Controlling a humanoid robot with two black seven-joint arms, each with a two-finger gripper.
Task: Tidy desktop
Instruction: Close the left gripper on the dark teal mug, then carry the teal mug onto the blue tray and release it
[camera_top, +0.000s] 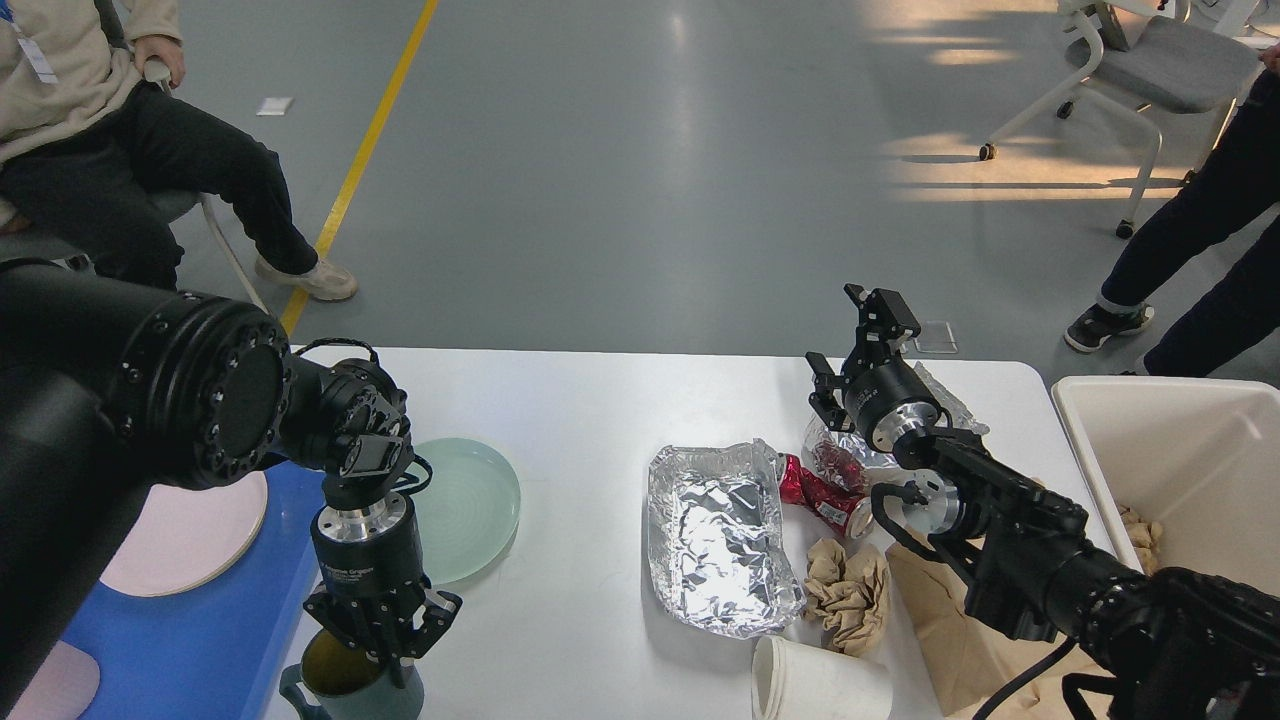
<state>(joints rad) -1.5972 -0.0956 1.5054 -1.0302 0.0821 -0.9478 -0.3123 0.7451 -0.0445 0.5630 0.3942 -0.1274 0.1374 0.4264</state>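
Note:
The white desktop (600, 400) fills the lower half of the head view. My left gripper (385, 645) points down at the front left, its fingers closed on the rim of a dark green mug (335, 685) beside the blue tray (200, 650). My right gripper (852, 340) is open and empty, held above the back right of the desktop. Below it lie a clear bag with red contents (835, 458), a crushed red wrapper (820, 497), a foil tray (715, 535), crumpled brown paper (850, 590), a tipped white paper cup (815, 685) and a brown paper bag (940, 640).
A pale green plate (475, 505) lies on the desktop just behind the left gripper. A pink plate (190, 535) lies on the blue tray. A cream-white bin (1180, 460) stands at the right edge. People sit and stand beyond the table.

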